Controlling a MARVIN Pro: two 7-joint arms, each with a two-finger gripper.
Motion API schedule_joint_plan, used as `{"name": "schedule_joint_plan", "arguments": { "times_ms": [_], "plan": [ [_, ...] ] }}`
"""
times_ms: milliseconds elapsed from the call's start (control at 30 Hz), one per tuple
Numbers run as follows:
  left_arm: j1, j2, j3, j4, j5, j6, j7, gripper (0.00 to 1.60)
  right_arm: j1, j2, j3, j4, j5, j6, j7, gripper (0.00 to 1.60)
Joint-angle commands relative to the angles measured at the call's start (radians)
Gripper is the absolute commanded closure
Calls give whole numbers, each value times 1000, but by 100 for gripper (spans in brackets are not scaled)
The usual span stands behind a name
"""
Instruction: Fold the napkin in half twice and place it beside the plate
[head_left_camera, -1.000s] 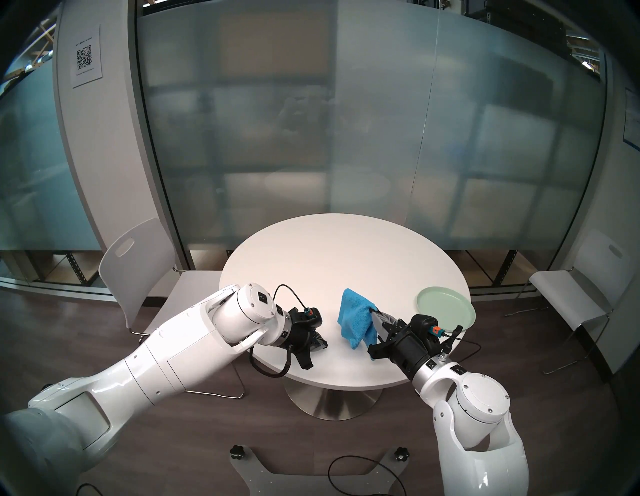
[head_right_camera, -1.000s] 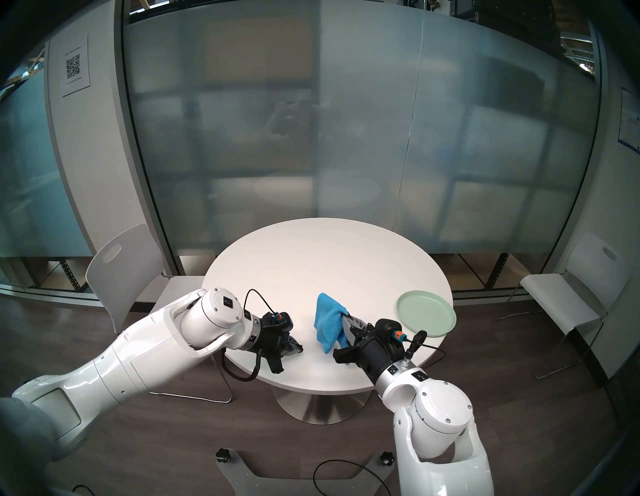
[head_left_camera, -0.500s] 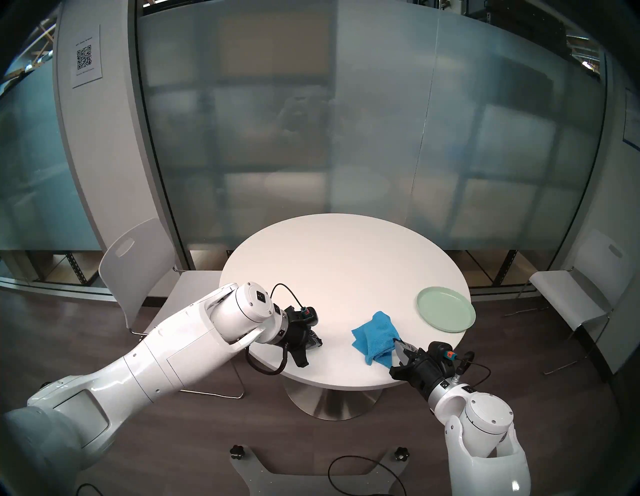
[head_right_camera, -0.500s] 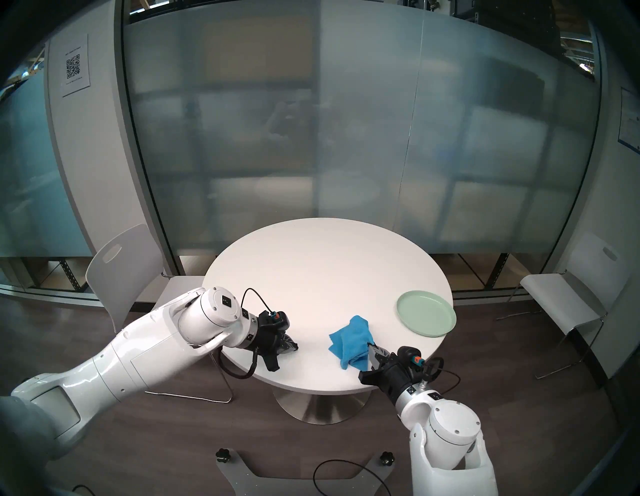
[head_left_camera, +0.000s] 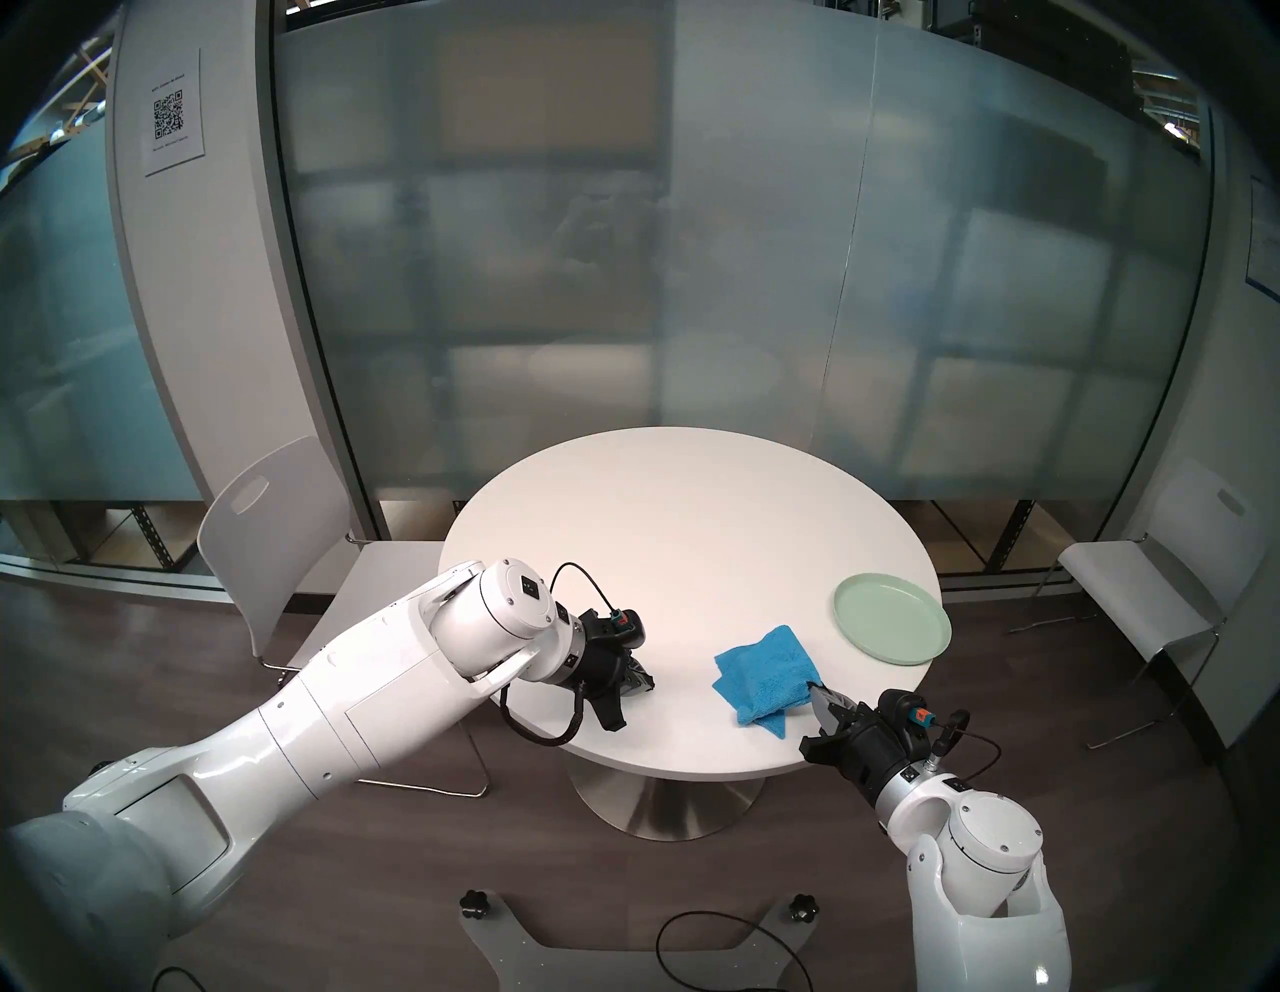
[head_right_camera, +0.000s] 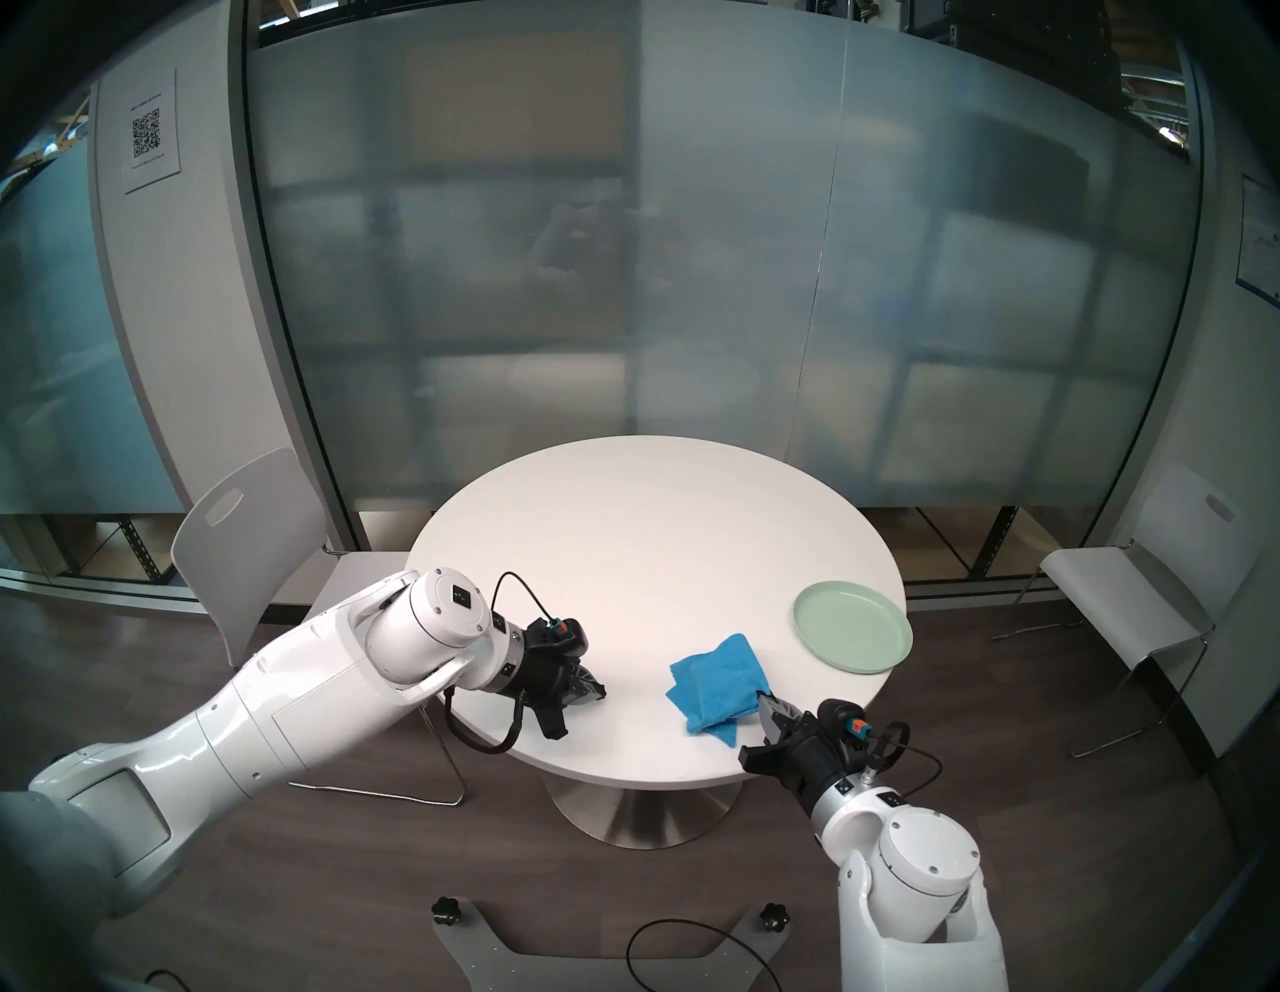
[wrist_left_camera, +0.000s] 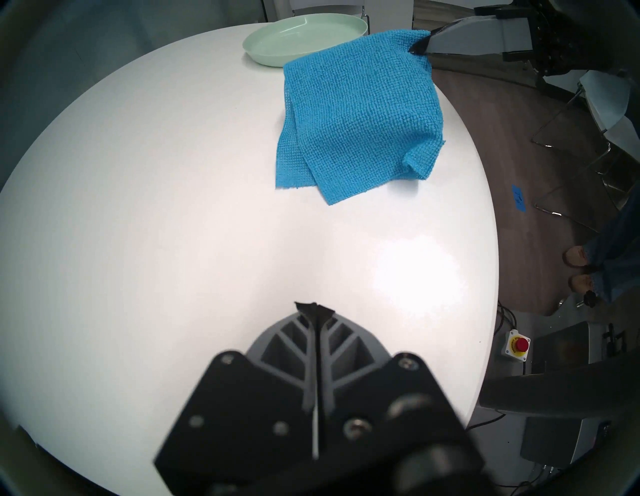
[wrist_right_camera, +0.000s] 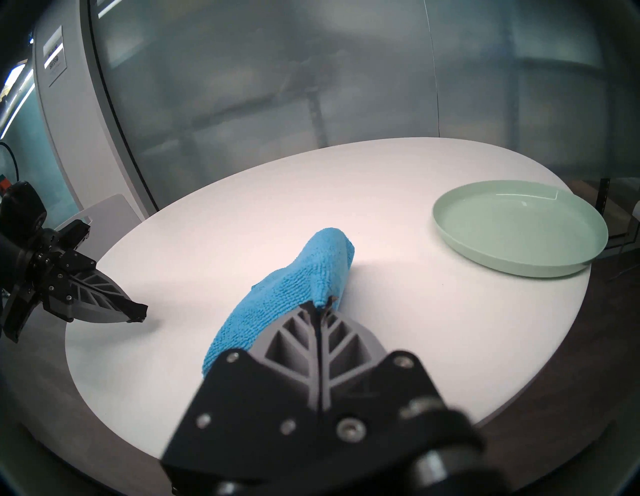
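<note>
Napkin (head_left_camera: 762, 675) corner pinched in right gripper (head_left_camera: 816, 691), near plate (head_left_camera: 891, 618).

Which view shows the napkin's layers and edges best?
Left wrist: the napkin lies in the upper middle of the frame, overlapping layers and weave clear. Head views show it small; right wrist sees it edge-on, partly hidden behind the right gripper.

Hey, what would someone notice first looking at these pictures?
The bright blue napkin, loosely folded on the near right of the white round table, one corner pinched in the right pincer. Just beyond it, apart, sits the mint-green plate at the table's right edge. The left pincer is shut, empty, over bare tabletop.
</note>
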Motion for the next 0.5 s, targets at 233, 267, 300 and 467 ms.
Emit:
{"name": "schedule_joint_plan", "arguments": {
  "times_ms": [233,267,300,467],
  "plan": [
    [-31,-29,-1,8,9,-13,-7,136,-46,3,23,-52,-19,36,-11,160],
    [-31,-29,-1,8,10,-15,-8,136,-50,2,26,-55,-21,37,-15,160],
    [-31,-30,-1,8,10,-15,-9,136,-53,2,29,-58,-23,37,-15,160],
    [-31,-31,-1,9,13,-19,-12,136,-69,4,50,-69,-24,42,-14,160]
  ]
}}
